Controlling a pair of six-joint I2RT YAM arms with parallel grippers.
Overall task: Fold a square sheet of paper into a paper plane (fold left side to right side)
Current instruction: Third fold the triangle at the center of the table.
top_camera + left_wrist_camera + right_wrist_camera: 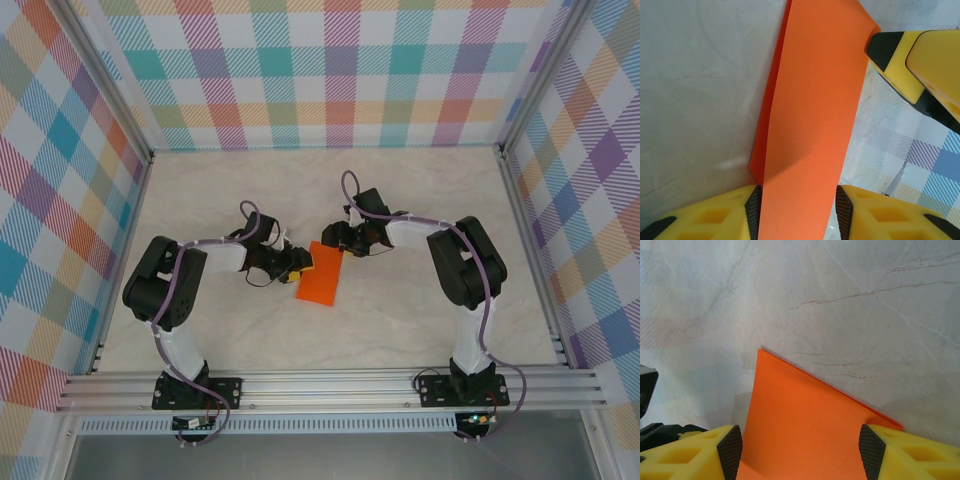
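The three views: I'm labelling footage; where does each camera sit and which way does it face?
Top external: above and behind, looking down on the table, both arms, left claw and right claw.
Left wrist: on that arm, looking along its yellow fingers at the orange paper.
Right wrist: likewise, its own fingers framing the paper's end.
Shared: both wrist views show the paper.

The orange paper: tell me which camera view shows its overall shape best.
The top external view. There the orange paper appears almost whole, a rectangle with readable edges. The left wrist view shows a long strip of it, cut off by the frame; the right wrist view shows one end and the surface behind it.
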